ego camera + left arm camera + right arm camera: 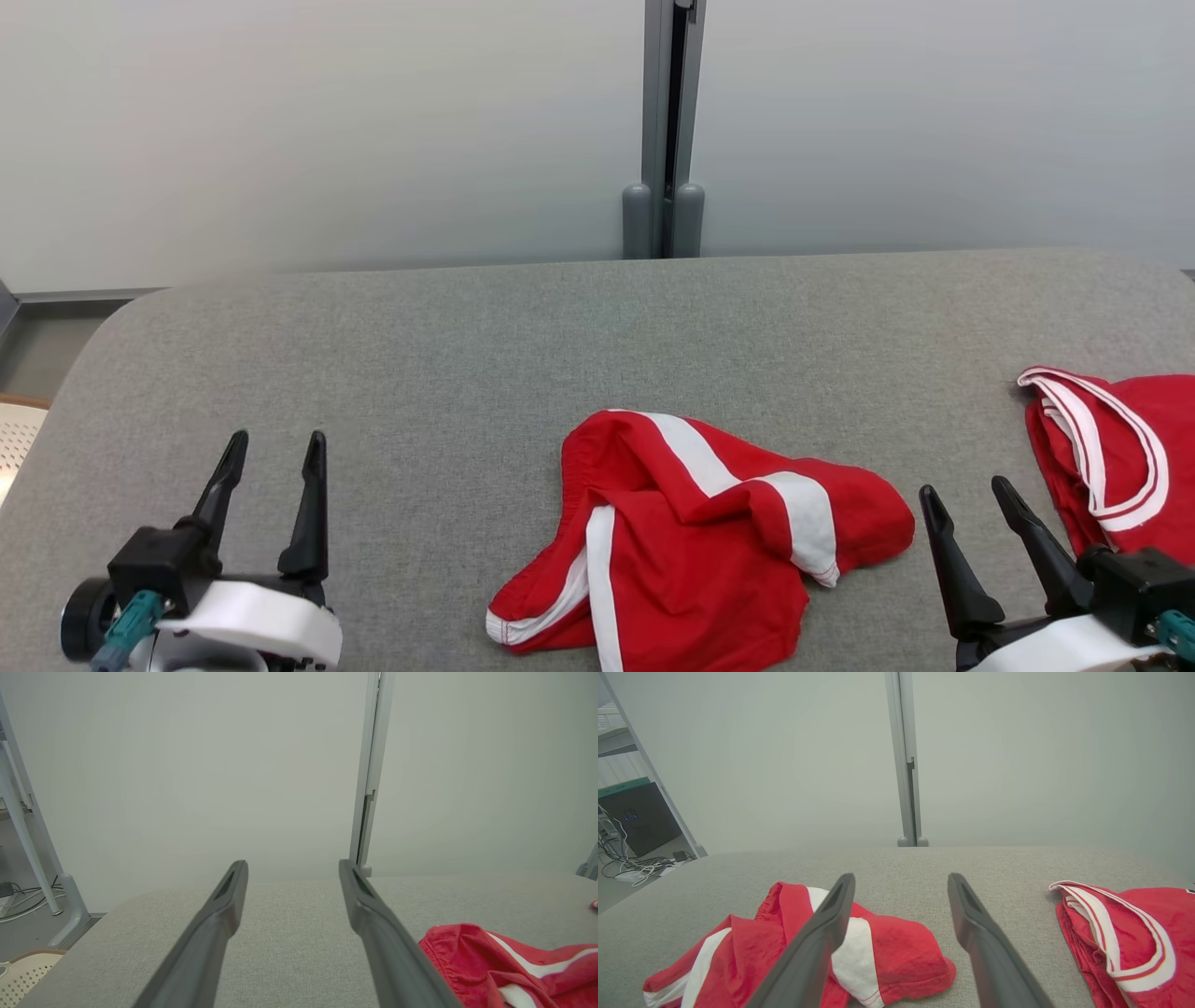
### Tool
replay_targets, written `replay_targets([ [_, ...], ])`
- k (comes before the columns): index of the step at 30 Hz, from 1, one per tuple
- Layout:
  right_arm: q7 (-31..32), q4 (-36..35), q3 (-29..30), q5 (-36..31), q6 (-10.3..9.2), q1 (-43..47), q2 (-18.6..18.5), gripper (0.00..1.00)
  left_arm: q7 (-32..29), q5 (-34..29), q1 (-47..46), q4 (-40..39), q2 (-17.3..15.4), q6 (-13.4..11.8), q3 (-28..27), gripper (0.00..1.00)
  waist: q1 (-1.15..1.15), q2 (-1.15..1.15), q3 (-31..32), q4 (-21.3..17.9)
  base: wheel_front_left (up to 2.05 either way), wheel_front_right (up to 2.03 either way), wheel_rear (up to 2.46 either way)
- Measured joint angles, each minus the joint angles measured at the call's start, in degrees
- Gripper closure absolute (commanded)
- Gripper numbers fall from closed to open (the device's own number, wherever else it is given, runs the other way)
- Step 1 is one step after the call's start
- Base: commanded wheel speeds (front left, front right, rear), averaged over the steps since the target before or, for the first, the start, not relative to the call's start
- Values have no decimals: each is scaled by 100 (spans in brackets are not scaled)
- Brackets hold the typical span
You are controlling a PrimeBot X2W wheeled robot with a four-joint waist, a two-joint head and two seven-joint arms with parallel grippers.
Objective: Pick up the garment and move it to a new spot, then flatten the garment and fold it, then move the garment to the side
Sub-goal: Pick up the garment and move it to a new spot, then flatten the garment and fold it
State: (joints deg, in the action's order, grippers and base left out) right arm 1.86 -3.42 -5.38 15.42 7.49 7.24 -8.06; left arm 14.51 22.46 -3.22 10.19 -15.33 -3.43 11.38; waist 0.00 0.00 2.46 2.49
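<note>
A crumpled red garment point(695, 537) with white stripes lies on the grey fabric table point(467, 355), near its front middle. It also shows at the lower right of the left wrist view, garment point(495, 961), and at the lower left of the right wrist view, garment point(887, 947). My left gripper point(275, 453) stands open at the lower left, well apart from the cloth. My right gripper point(966, 495) is open at the lower right, just right of the garment's edge, touching nothing. Both hold nothing.
A second red garment point(1111, 457) with white trim lies at the table's right edge, seen too in the right wrist view as the second garment point(1129, 938). A grey partition post point(665, 131) stands behind the table. A pale perforated bin point(23, 970) sits off the left side.
</note>
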Motion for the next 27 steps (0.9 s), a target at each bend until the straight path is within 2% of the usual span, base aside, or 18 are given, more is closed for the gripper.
replay_targets([
  [6, 3, -89, 44, 0, 0, 163, -16, 0, -234, 89, 467, -354, -71, 24, 73, 0, 0, 0, 152, 0, 0, 0, 0],
  [27, 129, -281, 247, -87, 0, 681, 22, 0, -643, 92, 1127, -1026, -168, -246, 238, 0, 0, 0, 461, -15, 0, 0, 0],
])
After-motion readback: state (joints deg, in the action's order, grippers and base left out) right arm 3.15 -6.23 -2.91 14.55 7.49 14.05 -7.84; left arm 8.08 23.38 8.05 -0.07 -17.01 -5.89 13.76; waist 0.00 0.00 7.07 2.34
